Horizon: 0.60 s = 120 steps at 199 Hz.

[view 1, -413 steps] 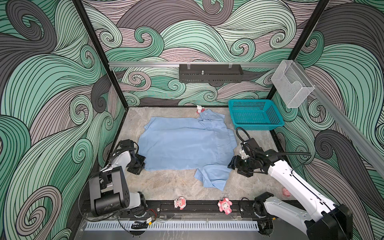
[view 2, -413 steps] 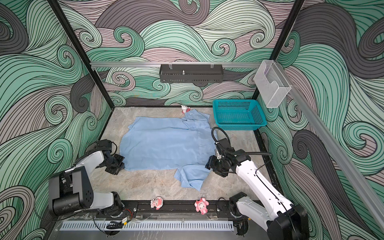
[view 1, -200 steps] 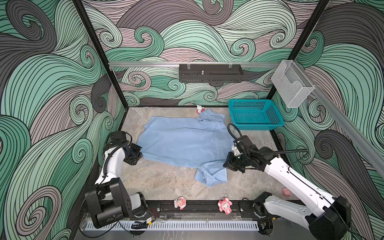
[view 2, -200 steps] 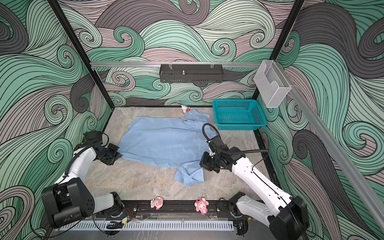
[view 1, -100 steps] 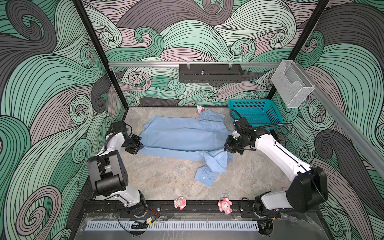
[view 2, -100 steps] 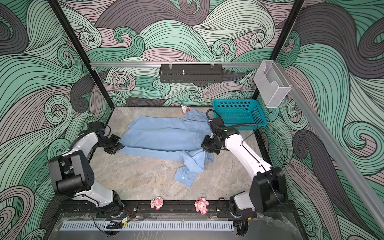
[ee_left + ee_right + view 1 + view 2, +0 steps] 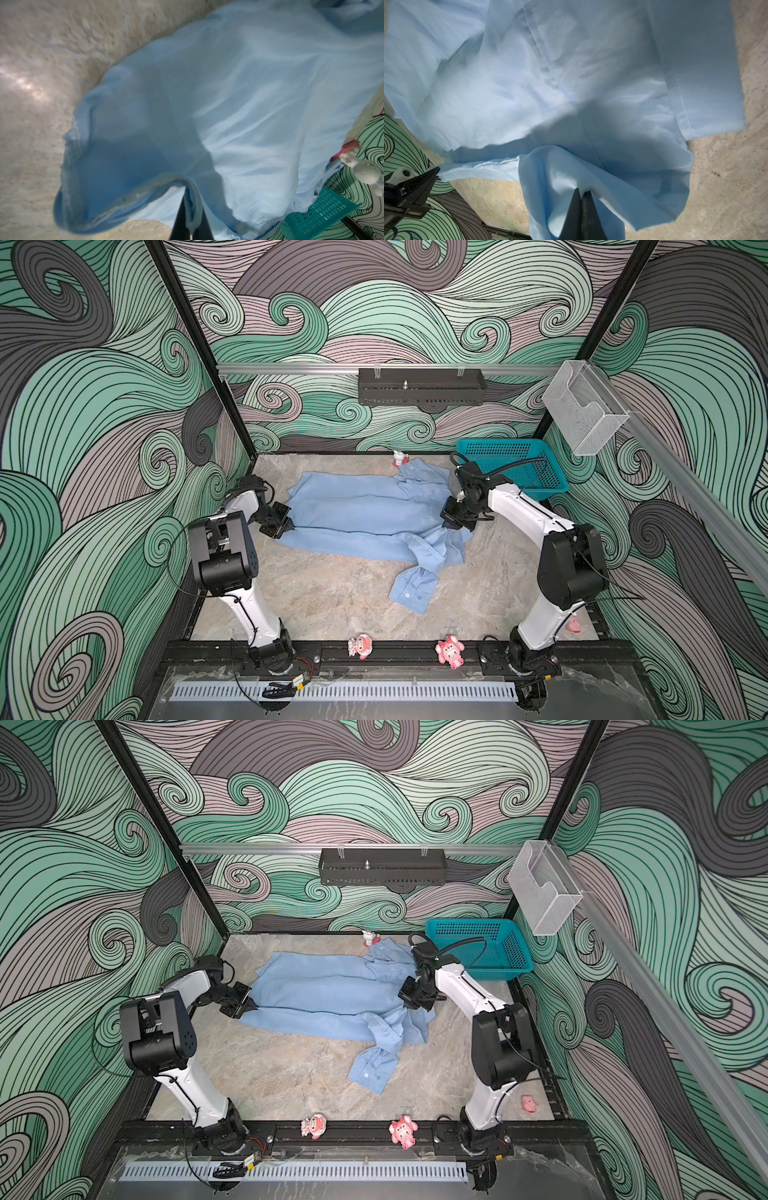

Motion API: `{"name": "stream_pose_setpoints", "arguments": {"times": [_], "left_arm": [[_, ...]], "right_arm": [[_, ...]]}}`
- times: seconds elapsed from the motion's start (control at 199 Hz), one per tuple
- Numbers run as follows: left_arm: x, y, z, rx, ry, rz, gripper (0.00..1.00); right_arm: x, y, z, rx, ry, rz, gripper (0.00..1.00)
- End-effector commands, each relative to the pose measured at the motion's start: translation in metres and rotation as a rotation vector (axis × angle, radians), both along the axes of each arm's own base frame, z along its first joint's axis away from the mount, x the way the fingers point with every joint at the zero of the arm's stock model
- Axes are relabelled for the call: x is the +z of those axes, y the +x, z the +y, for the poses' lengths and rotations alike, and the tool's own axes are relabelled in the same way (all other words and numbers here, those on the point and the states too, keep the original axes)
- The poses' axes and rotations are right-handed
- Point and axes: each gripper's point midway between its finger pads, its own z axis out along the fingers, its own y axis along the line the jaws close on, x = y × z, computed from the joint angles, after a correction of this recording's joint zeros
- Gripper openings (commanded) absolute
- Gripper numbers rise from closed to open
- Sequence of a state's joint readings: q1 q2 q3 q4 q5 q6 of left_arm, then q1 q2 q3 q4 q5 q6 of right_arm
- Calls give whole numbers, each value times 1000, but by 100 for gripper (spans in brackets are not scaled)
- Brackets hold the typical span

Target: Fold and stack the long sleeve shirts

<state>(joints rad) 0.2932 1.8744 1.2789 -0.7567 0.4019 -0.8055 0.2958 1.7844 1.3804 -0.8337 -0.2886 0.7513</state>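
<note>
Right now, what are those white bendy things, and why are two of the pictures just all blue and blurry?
Those are two robot arms at a table. Two pictures look down from cameras side by side overhead. The blurry blue ones come from a little camera on each arm's wrist, close to the cloth. A light blue shirt lies on the table, partly folded. The left hand pinches one end and the right hand pinches the other end. A teal basket sits in the back corner, and small pink toys stand along the front.

Shirt [image 7: 357, 510] lies between tools, basket [image 7: 515, 448] behind right.
</note>
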Motion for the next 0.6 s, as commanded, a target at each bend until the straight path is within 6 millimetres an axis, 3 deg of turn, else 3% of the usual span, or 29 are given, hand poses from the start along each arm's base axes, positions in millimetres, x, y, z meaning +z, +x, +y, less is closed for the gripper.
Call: {"name": "stream_pose_setpoints", "arguments": {"times": [0.0,0.06,0.176,0.282,0.372,0.463,0.599], "left_arm": [[-3,11,5,9,17,9,14],[-3,14,6,7,16,10,35],[11,17,7,-9,26,-23,50],[41,11,5,-48,49,-70,57],[72,2,-5,-124,76,-146,59],[94,-14,-38,-285,102,-216,56],[105,-52,-126,-629,109,-287,43]], "right_arm": [[-12,16,-8,-5,-39,1,0],[-19,22,-12,-10,-54,10,1],[-20,33,-14,-13,-51,2,25],[9,38,-15,5,-53,-67,39],[42,29,-23,21,-78,-134,48],[68,8,-37,31,-120,-185,52],[82,-33,-51,33,-134,-221,53]]}}
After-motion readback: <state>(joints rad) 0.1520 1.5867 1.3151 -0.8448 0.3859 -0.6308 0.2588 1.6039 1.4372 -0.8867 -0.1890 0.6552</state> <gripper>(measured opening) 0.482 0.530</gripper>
